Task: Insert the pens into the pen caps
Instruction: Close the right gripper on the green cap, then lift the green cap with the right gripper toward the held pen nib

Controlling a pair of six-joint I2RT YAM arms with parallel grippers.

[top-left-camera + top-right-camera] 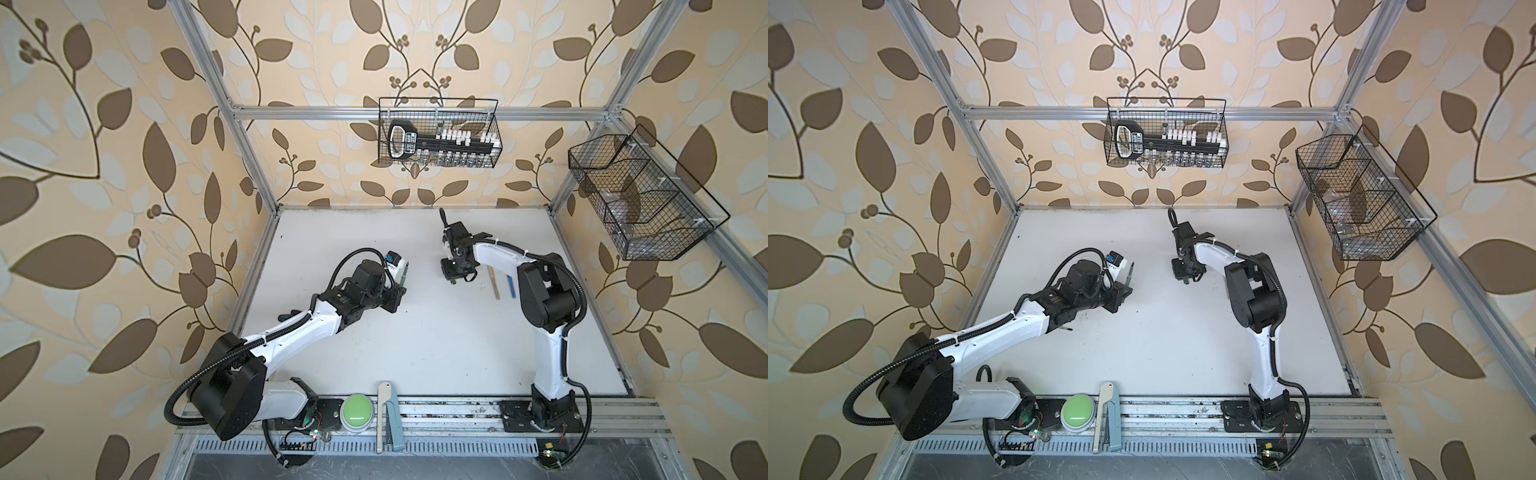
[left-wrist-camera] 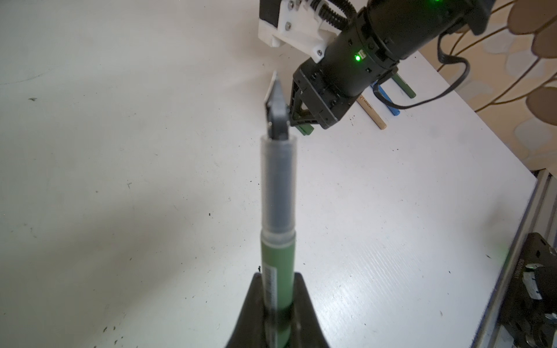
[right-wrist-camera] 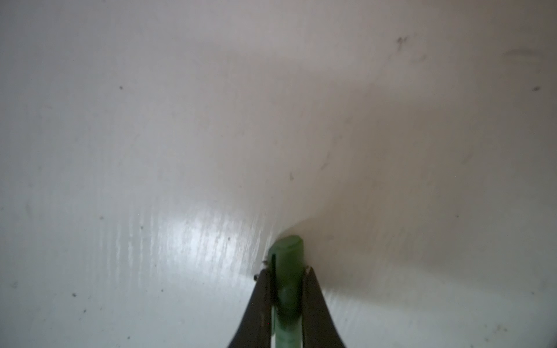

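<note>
Pen and cap both gripped, ready to join

The left gripper (image 2: 277,275) clamps the green pen (image 2: 278,195). The right gripper (image 3: 286,277) pinches the green cap (image 3: 287,253) low by the table (image 3: 150,120). Next they need lining up.

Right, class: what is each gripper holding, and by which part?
Left gripper: green pen, clamped by its green barrel, dark tip pointing away. Right gripper: green pen cap, pinched across its sides, closed end protruding beyond the jaws.
</note>
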